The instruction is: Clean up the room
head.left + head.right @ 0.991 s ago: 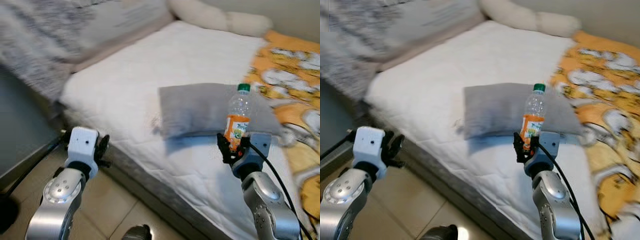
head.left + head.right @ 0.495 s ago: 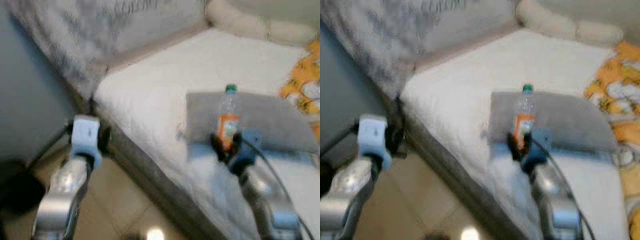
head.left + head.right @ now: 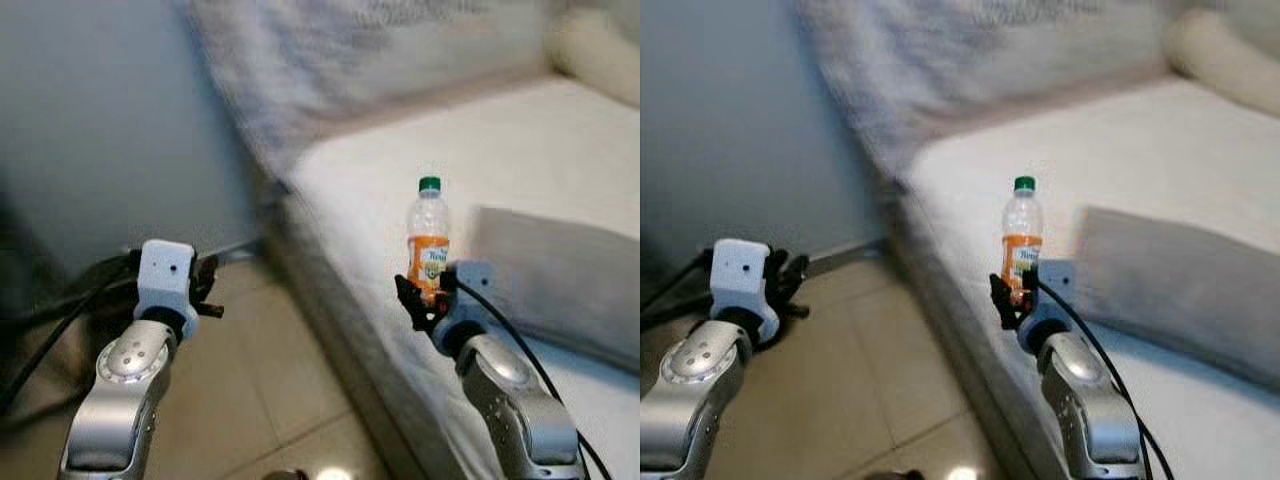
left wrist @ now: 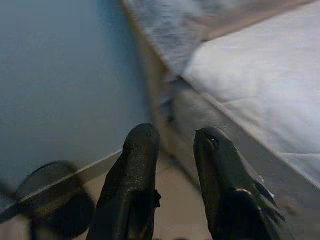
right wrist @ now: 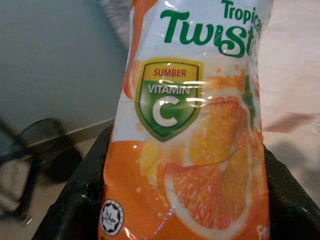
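- Seemingly near empty, the clear plastic juice bottle with a green cap and an orange label [image 3: 428,238] looks light; its thin wall would likely dent under a hard squeeze, and the glossy label wrap may be slippery.
- Judging by its shape, the lower labelled body is the soundest place to hold it, low enough to keep it from tipping, and that is where it is held.
- The right gripper [image 3: 421,296] holds the bottle upright at right of centre, over the near edge of the white quilted mattress [image 3: 500,150], with a flat grey pillow [image 3: 560,275] just to its right.
- In the right wrist view, one black finger lies on each side of the orange label [image 5: 190,145], clamped against it, with the bottle between them.
- The left gripper [image 4: 172,165] hangs idle at the left over the beige tiled floor [image 3: 270,380], fingers slightly apart with nothing between them, near a grey wall [image 3: 110,120].
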Controlling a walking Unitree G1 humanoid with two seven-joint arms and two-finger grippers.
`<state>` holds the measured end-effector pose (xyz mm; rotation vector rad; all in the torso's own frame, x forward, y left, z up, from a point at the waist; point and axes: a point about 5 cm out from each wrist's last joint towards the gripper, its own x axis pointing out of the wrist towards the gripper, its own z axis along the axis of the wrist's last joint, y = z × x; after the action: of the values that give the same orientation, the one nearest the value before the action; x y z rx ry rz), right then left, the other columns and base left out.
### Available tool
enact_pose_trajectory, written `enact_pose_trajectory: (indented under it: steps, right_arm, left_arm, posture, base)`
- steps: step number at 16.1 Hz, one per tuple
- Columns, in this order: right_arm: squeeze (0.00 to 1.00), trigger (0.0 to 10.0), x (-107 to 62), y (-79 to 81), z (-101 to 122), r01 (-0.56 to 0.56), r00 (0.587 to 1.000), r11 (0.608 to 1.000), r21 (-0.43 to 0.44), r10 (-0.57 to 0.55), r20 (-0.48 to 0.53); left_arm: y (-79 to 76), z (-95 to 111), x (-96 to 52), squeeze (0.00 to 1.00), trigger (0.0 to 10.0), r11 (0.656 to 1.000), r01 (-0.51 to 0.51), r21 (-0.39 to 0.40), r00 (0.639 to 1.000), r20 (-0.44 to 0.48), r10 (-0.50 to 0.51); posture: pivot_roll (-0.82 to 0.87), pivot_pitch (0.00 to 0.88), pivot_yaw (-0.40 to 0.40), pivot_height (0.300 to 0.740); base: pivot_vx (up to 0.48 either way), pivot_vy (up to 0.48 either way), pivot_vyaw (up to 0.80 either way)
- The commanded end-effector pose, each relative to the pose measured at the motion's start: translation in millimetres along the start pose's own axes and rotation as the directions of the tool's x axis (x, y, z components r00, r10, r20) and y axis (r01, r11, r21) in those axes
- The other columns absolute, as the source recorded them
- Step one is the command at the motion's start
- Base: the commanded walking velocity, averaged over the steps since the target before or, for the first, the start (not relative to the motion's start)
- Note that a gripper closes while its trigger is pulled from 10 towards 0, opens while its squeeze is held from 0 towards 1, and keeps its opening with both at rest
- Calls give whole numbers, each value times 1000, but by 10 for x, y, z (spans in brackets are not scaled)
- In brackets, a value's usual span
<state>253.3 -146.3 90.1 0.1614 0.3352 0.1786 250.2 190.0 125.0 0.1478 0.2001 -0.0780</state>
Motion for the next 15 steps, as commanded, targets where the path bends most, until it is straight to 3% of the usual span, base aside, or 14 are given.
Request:
enact_pose_trajectory:
  steps: [1, 9, 15]
  right_arm:
    - [0, 10000, -14, -17, 38, 8, 1000, 1000, -9, -8, 10]
    - [0, 10000, 10, -19, 36, 25, 1000, 999, -47, -24, 15]
    - [0, 10000, 36, -4, 83, 46, 998, 996, -71, -43, 46]
  left_arm:
    - [-16, 13, -10, 0, 10000, 1000, 14, 6, 1000, 12, -14]
    - [-21, 15, -2, 0, 10000, 1000, 28, 5, 999, 24, -28]
    - [-12, 19, 13, 0, 10000, 1000, 27, 5, 999, 25, -27]
  posture:
    - [37, 0, 49, 740]
    - [41, 0, 51, 740]
    - [44, 0, 52, 740]
  base:
    - [0, 0, 800]
    - [294, 0, 800]
    - [403, 0, 0]
